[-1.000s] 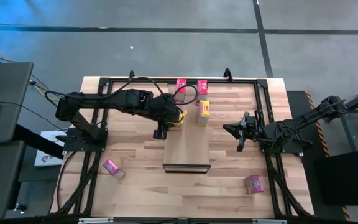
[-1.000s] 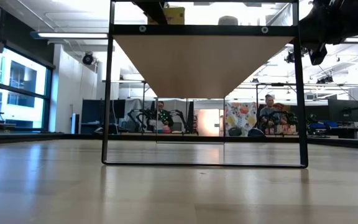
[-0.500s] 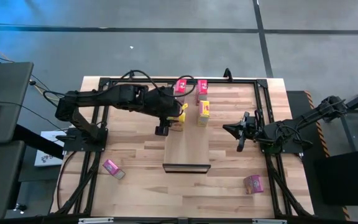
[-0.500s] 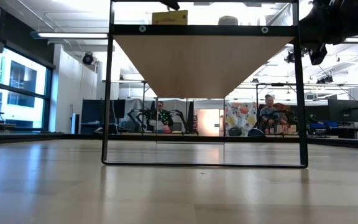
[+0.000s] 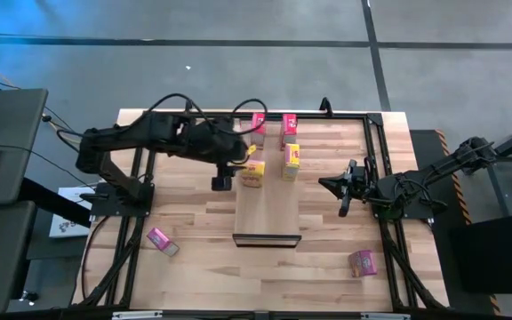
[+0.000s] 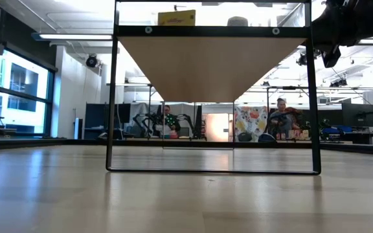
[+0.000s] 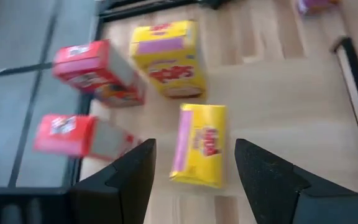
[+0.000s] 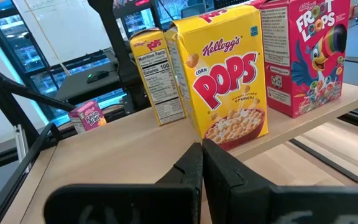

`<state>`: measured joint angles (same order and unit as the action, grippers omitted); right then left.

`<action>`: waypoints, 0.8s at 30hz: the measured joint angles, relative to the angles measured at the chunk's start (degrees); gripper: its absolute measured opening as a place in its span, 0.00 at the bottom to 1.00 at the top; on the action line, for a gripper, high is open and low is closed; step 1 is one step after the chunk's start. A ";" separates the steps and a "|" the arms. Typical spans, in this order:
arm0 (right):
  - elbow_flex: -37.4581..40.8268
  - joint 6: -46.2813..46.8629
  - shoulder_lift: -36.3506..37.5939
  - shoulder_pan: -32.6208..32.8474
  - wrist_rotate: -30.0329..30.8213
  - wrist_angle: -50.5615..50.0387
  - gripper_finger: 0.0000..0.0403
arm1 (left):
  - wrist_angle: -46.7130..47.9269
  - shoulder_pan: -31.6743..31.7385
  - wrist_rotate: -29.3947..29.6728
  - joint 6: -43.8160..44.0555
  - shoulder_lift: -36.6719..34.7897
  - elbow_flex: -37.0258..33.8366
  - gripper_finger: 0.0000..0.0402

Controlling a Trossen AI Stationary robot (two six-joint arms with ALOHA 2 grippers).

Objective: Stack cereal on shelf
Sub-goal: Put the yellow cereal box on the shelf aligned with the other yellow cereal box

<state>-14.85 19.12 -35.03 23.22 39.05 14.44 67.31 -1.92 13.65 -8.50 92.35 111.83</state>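
1. Left end effector (image 5: 221, 183): fingers apart, holding nothing, above the shelf's left edge. Right end effector (image 5: 344, 191): pinched shut, empty, waiting well off the shelf's right edge.
2. The shelf (image 5: 269, 213) carries the near yellow box (image 5: 253, 173) upright close to its left edge. The second yellow box (image 5: 291, 160) stands toward the right edge. Two red boxes (image 5: 258, 123) (image 5: 290, 124) sit at the far end, away from the dark bar.
3. Two pink boxes (image 5: 161, 240) (image 5: 361, 262) are not on the shelf. They lie on the bench (image 5: 194, 276), one off each side of the bar end.
4. Risk: the near yellow box is tall, narrow and close to the left edge. A sideways brush from the open fingers, which are above it and close, would likely tip it off.
5. Risk: reaching for the left-hand pink box means the arm swings along the shelf's left side. A trailing cable or link could catch the box or the frame.
6. Risk: the shelf's far end is crowded, so a careless placement there could knock over a neighbouring box.
7. Change over the last second: the left end effector was over the shelf with its open fingers at the yellow box. Now the box stands free and the end effector has risen. The low view shows the box alone on top. Right arm unchanged.
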 joint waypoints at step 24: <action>0.02 0.34 -0.28 0.02 2.49 0.72 0.00 | -45.48 -14.49 21.01 14.44 -13.90 -47.41 0.01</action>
<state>-14.83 19.46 -35.31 23.24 41.54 15.16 21.83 -16.41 34.66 5.93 78.44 64.42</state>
